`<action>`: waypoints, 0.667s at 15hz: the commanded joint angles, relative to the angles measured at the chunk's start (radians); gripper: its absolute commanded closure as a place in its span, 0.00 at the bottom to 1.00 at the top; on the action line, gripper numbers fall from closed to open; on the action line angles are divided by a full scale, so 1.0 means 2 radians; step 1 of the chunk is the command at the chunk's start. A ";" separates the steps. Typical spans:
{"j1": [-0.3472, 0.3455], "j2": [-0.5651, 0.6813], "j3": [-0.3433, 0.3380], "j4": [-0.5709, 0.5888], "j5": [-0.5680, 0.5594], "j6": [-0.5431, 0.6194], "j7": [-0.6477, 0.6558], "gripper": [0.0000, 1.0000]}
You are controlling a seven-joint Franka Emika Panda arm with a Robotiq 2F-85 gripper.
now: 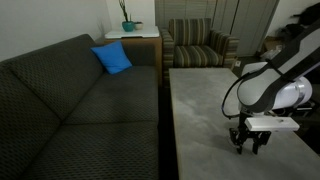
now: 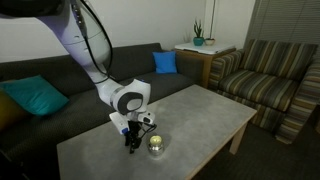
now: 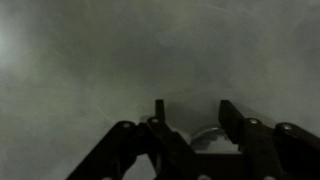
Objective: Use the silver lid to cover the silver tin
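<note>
The silver tin [image 2: 157, 146], small, round and shiny, stands on the grey table [image 2: 205, 110] near its front edge. My gripper [image 2: 131, 144] points down at the tabletop just beside the tin, on the couch side. In the wrist view the gripper [image 3: 192, 107] is open, its two dark fingers [image 3: 228, 115] well apart over bare table. A pale curved rim, apparently the silver tin [image 3: 205, 137], shows low between them near the palm; I cannot tell whether a finger touches it. In an exterior view the gripper [image 1: 248, 146] hangs just above the table [image 1: 200, 100]; tin and lid are hidden there.
A dark couch [image 1: 80, 95] with a blue cushion [image 1: 113, 58] runs along one long side of the table. A striped armchair [image 2: 270, 75] and a side table with a plant [image 2: 198, 40] stand beyond the far end. A teal cushion [image 2: 35, 97] lies on the couch.
</note>
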 commanded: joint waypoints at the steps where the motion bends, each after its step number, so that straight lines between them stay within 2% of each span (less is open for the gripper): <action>1: -0.016 0.009 -0.001 -0.002 0.004 0.036 -0.018 0.11; 2: -0.020 0.002 0.003 -0.013 0.005 0.042 -0.023 0.03; 3: -0.025 0.002 0.006 -0.013 0.005 0.050 -0.030 0.01; 10: -0.025 0.005 0.009 -0.005 -0.006 0.093 -0.064 0.00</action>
